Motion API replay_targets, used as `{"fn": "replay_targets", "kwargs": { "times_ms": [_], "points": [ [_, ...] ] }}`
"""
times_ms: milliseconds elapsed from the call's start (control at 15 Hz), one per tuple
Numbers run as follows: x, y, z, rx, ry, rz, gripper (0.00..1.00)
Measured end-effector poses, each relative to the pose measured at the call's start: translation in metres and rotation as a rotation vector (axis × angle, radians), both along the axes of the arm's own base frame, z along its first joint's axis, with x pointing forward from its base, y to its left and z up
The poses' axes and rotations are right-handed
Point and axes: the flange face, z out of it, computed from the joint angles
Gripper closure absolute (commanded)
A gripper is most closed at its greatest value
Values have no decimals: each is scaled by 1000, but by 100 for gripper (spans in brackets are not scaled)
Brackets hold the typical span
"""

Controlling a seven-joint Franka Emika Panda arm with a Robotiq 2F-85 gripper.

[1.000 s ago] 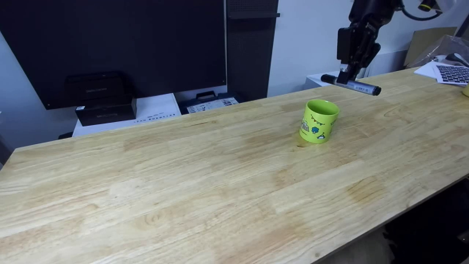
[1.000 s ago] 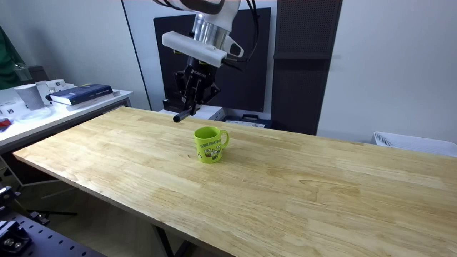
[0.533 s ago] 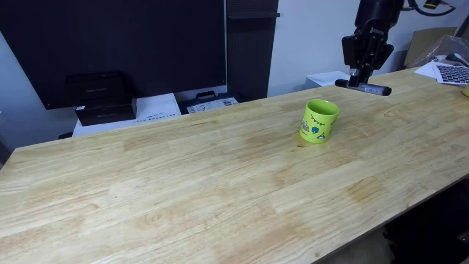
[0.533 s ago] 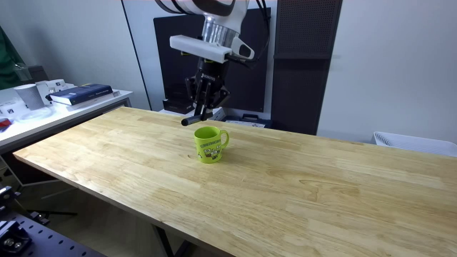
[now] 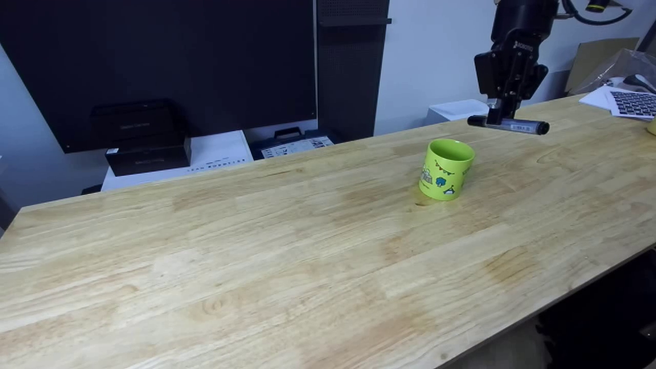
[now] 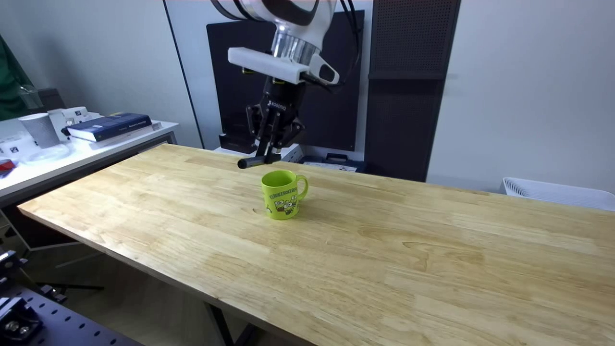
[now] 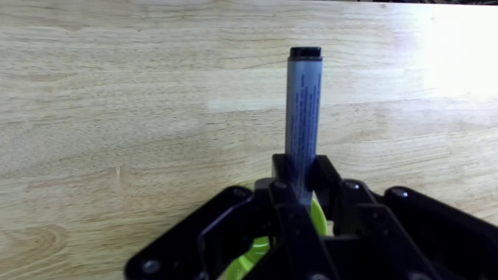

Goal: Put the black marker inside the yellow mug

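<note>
Marker [image 7: 304,112] is clasped nearly level by the end effector [image 7: 301,171] above the worktop [image 6: 432,278], near the mug [image 6: 281,199]. Transfer is judged in hand; upending over it is called for next, though alignment is unclear.

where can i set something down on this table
Bare table: left end to the yellow mug in both exterior views; in an exterior view, right of the handle. Crowded: near the mug, the hand holds up the black marker.
</note>
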Motion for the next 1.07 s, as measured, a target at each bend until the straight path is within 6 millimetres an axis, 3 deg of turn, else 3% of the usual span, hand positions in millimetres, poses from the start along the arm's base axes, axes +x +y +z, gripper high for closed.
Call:
{"fn": "replay_targets", "kwargs": {
  "times_ms": [600,1067],
  "points": [
    [-8,2,-18,85,100,21,95],
    [2,-9,-32,106,163,12,95]
  ]
}}
